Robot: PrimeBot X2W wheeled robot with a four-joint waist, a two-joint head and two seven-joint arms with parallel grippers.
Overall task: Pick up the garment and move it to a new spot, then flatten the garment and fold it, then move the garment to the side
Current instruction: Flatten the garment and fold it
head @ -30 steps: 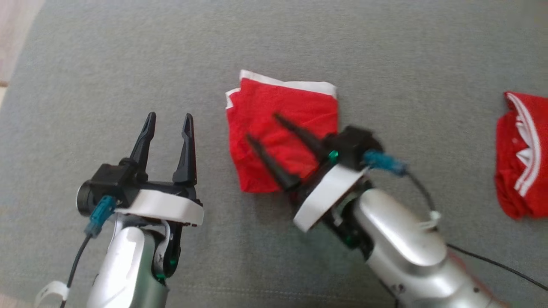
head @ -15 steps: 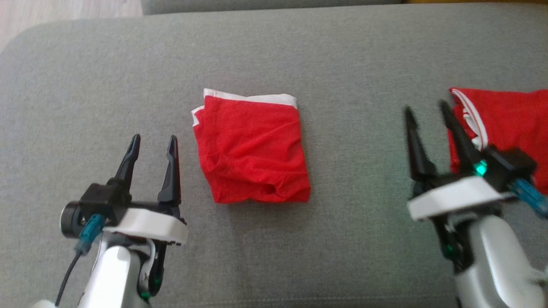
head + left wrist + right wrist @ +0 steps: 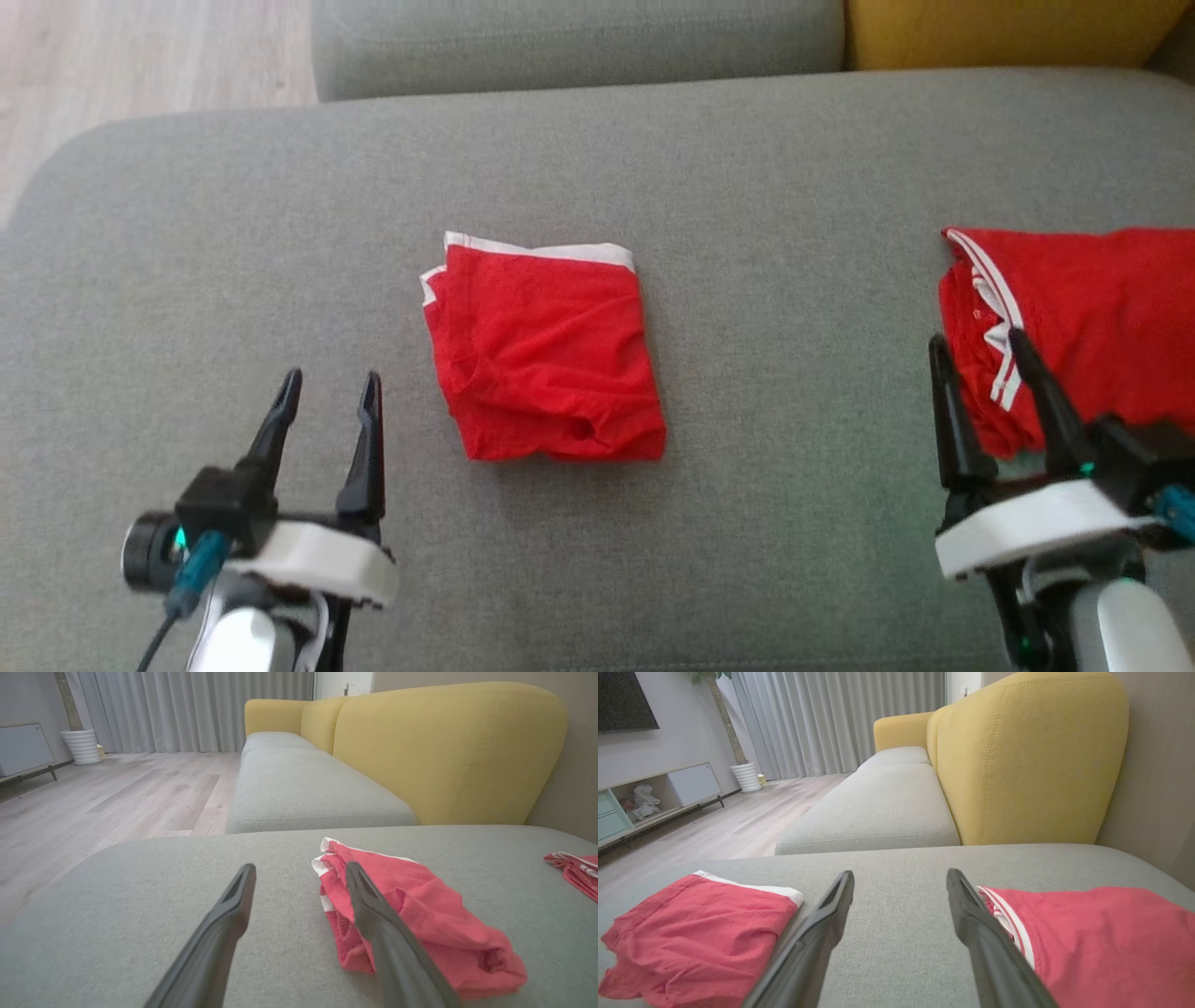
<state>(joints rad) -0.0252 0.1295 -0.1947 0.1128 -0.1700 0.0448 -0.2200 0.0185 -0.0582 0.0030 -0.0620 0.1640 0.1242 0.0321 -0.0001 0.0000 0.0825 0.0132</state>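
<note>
The garment (image 3: 546, 359) is red with a white band and lies folded into a rough square in the middle of the grey sofa seat (image 3: 794, 187). Nothing touches it. My left gripper (image 3: 331, 376) is open and empty, a short way to the garment's left and nearer me. My right gripper (image 3: 974, 341) is open and empty too, well to its right. In the left wrist view the garment (image 3: 420, 914) lies behind the right finger of the left gripper (image 3: 300, 867). The right wrist view has the garment (image 3: 700, 924) at lower left of the right gripper (image 3: 901, 873).
A second red garment with white stripes (image 3: 1083, 308) lies folded at the seat's right, just beyond my right fingertips, also in the right wrist view (image 3: 1101, 933). A yellow backrest (image 3: 1027, 760) rises behind. The seat's rounded left edge drops to a wooden floor (image 3: 140, 56).
My right gripper has drawn back off the folded garment and swung right to the striped garment. The camera has also shifted. The left gripper has stayed open beside the garment.
</note>
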